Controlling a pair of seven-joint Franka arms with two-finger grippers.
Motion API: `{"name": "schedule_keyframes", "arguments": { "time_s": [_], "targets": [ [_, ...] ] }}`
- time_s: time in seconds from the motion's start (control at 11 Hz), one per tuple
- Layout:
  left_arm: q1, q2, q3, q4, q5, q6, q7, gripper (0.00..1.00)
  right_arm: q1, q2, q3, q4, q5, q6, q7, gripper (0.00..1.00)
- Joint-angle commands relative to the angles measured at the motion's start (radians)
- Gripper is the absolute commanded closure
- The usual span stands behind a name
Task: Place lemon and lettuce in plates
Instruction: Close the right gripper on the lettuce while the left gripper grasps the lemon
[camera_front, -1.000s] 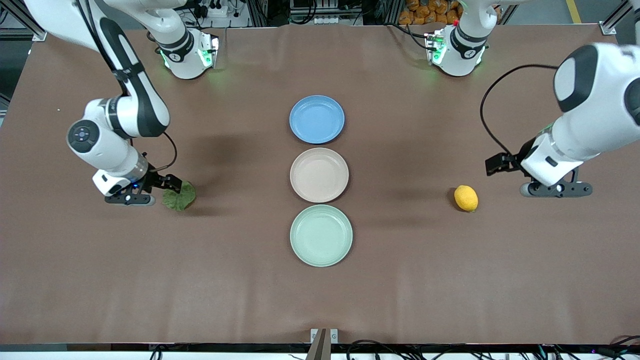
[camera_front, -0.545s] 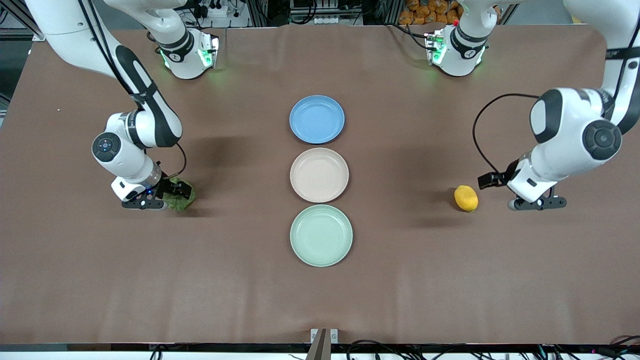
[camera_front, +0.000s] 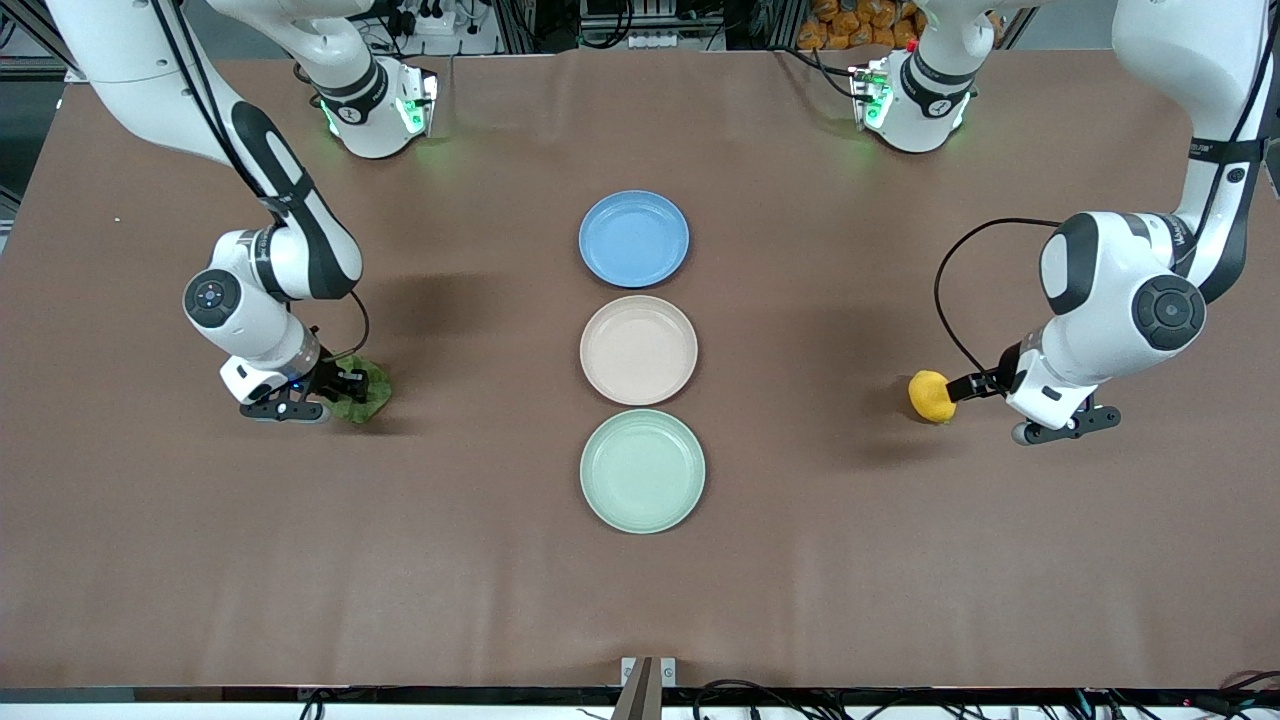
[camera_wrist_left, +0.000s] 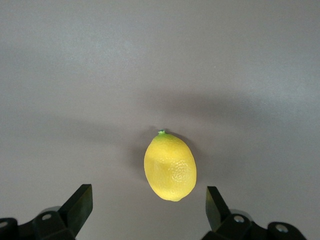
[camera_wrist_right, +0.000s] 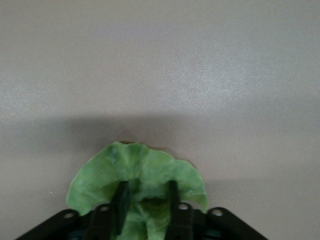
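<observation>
The lemon (camera_front: 930, 396) lies on the brown table toward the left arm's end. In the left wrist view the lemon (camera_wrist_left: 170, 166) lies just ahead of the fingertips. My left gripper (camera_front: 1065, 425) is open (camera_wrist_left: 148, 196) and empty, still well above the table near the lemon. The lettuce (camera_front: 366, 391) lies toward the right arm's end. My right gripper (camera_front: 298, 405) is down on the lettuce (camera_wrist_right: 140, 167), and its fingers (camera_wrist_right: 147, 195) are closed in on the bunched leaf. The beige-pink plate (camera_front: 638, 350) and the mint green plate (camera_front: 642, 470) stand empty mid-table.
An empty blue plate (camera_front: 633, 238) stands beside the beige-pink plate, farther from the front camera. The three plates form a line down the table's middle. Both arm bases stand along the edge farthest from the front camera.
My left gripper has come down toward the lemon but is still well above the table. My right gripper has shifted onto the lettuce and now covers part of it.
</observation>
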Motion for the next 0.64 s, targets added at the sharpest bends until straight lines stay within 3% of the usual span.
{"name": "schedule_keyframes", "arguments": {
  "time_s": [0.0, 0.36, 0.45, 0.55],
  "targets": [
    [0.008, 0.022, -0.004, -0.026, 0.026, 0.001, -0.088, 0.00, -0.004, 0.006, 0.005, 0.007, -0.015, 0.008, 0.039, 1.00],
    [-0.039, 0.108, -0.002, -0.011, 0.026, 0.002, -0.171, 0.00, 0.004, -0.005, 0.008, 0.016, -0.015, -0.014, 0.092, 1.00],
    [-0.044, 0.120, -0.002, -0.006, 0.026, 0.007, -0.180, 0.00, 0.004, -0.002, 0.007, 0.017, -0.015, -0.014, 0.092, 0.82],
    [-0.045, 0.146, -0.002, 0.006, 0.028, 0.015, -0.182, 0.00, 0.003, 0.002, 0.007, 0.017, -0.015, -0.014, 0.094, 0.52]
  ]
}}
